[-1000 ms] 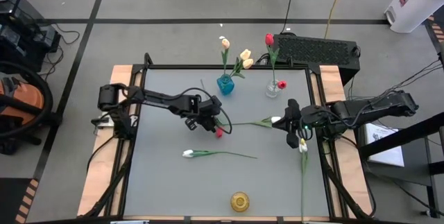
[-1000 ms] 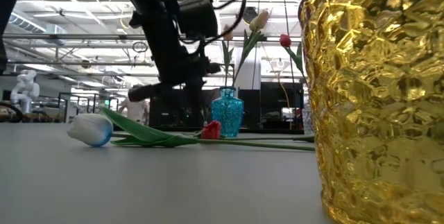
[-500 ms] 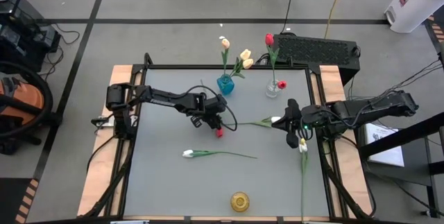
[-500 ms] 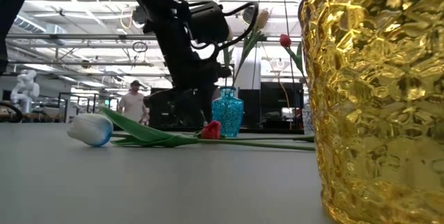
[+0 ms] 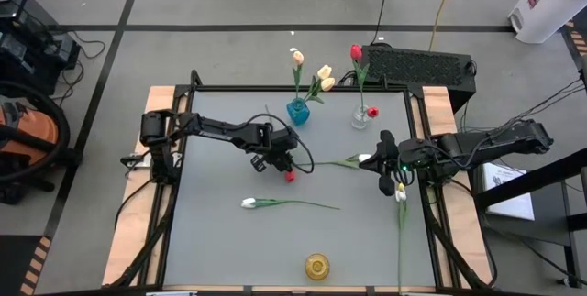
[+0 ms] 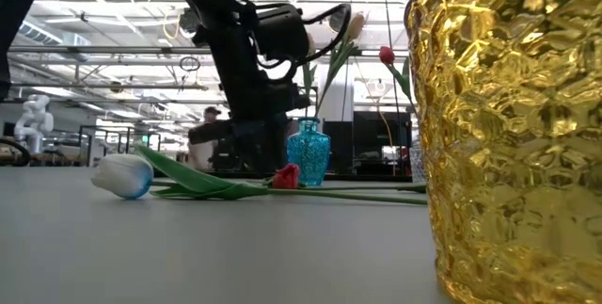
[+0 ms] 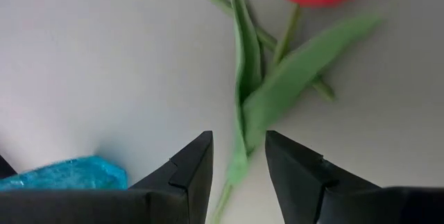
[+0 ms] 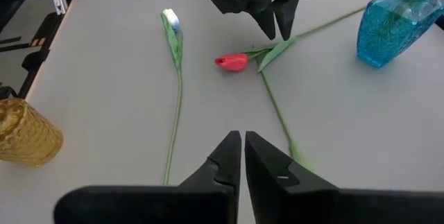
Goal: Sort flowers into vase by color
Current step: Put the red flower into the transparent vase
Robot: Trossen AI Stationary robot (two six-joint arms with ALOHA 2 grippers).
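Left jaws: I have my left gripper (image 7: 239, 165) standing apart with the red tulip's (image 5: 289, 176) stem between the fingers, not closed on it; it hangs over the middle of the table (image 5: 220, 241).
Right jaws: my right gripper (image 8: 243, 156) is pressed together on nothing, waiting near the right edge.
Done: I count cream buds (image 5: 323, 74) standing in the blue vase (image 5: 298, 112) and red ones (image 5: 356, 51) in the clear vase (image 5: 360, 117), both at the far edge.
Left to do: by my reckoning, the red tulip, a white tulip (image 5: 249, 202) lying toward the near edge, another white one (image 5: 365, 159) by the right gripper, and one (image 5: 401, 192) lying along the right edge; the gold vase (image 5: 317, 266) at the near edge looks empty.
Materials: thin green stems, flat floppy leaves, small closed buds; the blue glass is textured, the gold vase faceted and shiny, the table matte grey.
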